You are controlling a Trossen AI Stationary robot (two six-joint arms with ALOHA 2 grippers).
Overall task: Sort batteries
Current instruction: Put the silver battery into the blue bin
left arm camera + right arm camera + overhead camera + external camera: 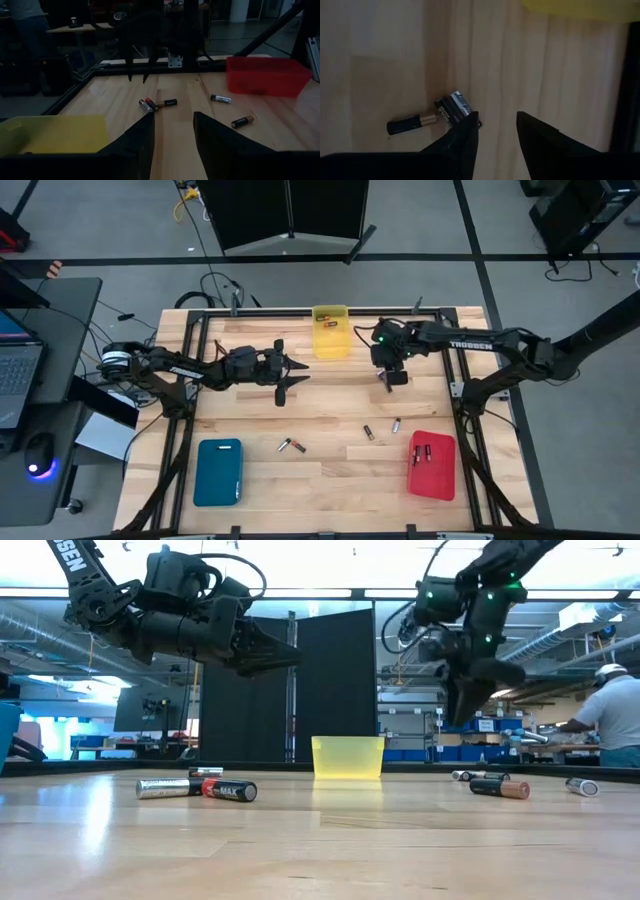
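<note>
Right hand (388,383) hangs open and empty at upper centre of the surface (330,480), presumably lining up on loose batteries (381,428); left hand (295,375) waits open, empty.

High view: straight down, far, whole table (330,480). Low view: tabletop height, level, faces yellow tray (347,756), room behind. Left wrist view: forward across table. Right wrist view: close, downward. High, low share yellow tray.

A robotics lab: framed wooden table (330,470), laptop (15,375) alongside, cables (205,285) across grey floor (110,230).
</note>
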